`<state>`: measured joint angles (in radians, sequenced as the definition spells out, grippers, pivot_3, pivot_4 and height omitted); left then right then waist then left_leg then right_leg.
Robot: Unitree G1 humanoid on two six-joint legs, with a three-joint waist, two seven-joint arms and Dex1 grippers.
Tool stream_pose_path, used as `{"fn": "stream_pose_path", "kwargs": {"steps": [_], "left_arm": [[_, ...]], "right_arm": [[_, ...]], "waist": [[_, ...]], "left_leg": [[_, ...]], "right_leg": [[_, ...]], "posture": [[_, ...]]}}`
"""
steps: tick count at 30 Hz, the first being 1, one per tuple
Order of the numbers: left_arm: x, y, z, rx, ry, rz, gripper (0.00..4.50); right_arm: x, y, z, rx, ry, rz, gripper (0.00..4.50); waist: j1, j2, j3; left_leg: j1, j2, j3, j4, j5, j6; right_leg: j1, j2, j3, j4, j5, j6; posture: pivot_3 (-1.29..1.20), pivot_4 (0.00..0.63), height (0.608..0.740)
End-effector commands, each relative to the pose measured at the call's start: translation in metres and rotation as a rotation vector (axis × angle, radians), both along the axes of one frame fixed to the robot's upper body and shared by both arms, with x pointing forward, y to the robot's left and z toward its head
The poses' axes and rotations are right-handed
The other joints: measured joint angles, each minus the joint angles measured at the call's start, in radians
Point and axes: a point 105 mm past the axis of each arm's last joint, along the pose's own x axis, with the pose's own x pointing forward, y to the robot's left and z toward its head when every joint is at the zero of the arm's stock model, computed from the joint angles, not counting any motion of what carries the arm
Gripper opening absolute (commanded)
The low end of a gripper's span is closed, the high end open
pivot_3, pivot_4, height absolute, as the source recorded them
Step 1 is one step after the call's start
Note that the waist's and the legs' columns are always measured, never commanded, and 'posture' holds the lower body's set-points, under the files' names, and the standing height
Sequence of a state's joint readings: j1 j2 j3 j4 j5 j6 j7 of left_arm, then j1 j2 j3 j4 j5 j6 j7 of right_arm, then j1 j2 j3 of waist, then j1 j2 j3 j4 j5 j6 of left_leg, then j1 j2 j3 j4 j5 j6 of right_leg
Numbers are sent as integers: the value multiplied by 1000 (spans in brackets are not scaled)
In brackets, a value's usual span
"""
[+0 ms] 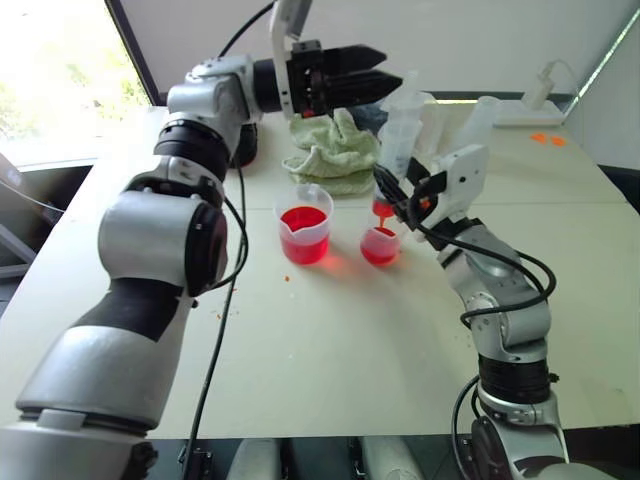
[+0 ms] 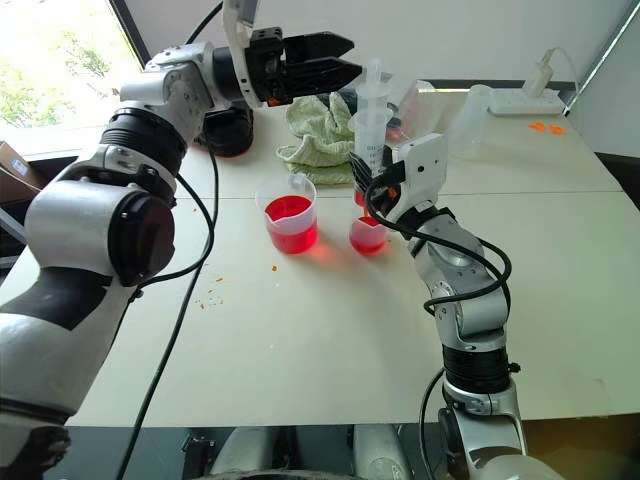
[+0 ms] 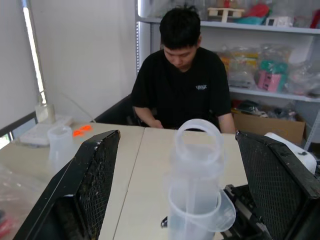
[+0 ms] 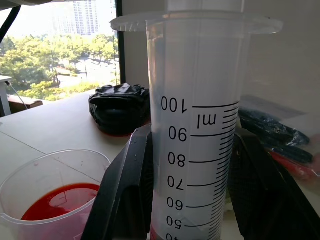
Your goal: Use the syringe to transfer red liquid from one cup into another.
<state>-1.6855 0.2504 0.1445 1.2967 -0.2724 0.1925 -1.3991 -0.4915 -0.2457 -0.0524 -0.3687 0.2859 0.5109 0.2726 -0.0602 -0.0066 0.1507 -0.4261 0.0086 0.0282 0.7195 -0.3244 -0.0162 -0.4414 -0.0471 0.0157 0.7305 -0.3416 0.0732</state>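
My right gripper [image 1: 405, 185] is shut on the barrel of the syringe [image 1: 402, 130] and holds it upright, with the white plunger up. In the right wrist view its fingers [image 4: 125, 190] clamp the marked barrel [image 4: 197, 125]. The syringe's red lower end hangs just over the smaller cup [image 1: 380, 245], which holds some red liquid [image 1: 379, 250]. To that cup's left stands the larger spouted beaker [image 1: 304, 225] with more red liquid [image 4: 60, 200]. My left gripper [image 1: 388, 68] is open, level with the plunger top and just left of it. The plunger's ring [image 3: 197, 135] shows in the gap between its fingers [image 3: 85, 190].
A crumpled green towel [image 1: 335, 150] lies behind the cups, a black object [image 2: 228, 130] further left. At the far right are a white power strip [image 2: 525, 100], a clear container [image 2: 470, 120] and orange bits [image 1: 548, 138]. A person [image 3: 182, 85] sits across the table.
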Motion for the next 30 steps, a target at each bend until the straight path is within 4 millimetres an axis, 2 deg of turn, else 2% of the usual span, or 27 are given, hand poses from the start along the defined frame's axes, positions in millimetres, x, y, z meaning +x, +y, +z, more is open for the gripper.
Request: {"fn": "stream_pose_path", "kwargs": {"steps": [1, 9, 15, 30], "left_arm": [[-13, -3, 20, -21, -59, -64, 3874], [-23, -4, 10, 40, -45, -171, 3874], [-23, -4, 5, 57, -23, -180, 3874], [-29, -19, -7, 97, 43, -253, 3874]], "right_arm": [[-11, 3, 18, 14, -92, 3, 1428], [-8, 1, 20, 25, -98, -6, 1428], [-7, 1, 21, 25, -103, 0, 1428], [-5, 3, 20, 16, -104, 4, 1428]], "waist": [[-3, 0, 0], [-5, 0, 0], [-6, 0, 0], [-6, 0, 0]], "left_leg": [[0, 0, 0, 0, 0, 0], [0, 0, 0, 0, 0, 0], [0, 0, 0, 0, 0, 0], [0, 0, 0, 0, 0, 0]], "right_leg": [[0, 0, 0, 0, 0, 0], [0, 0, 0, 0, 0, 0], [0, 0, 0, 0, 0, 0], [0, 0, 0, 0, 0, 0]], "posture": [[0, 150, 711], [0, 150, 711], [0, 150, 711], [0, 150, 711]]}}
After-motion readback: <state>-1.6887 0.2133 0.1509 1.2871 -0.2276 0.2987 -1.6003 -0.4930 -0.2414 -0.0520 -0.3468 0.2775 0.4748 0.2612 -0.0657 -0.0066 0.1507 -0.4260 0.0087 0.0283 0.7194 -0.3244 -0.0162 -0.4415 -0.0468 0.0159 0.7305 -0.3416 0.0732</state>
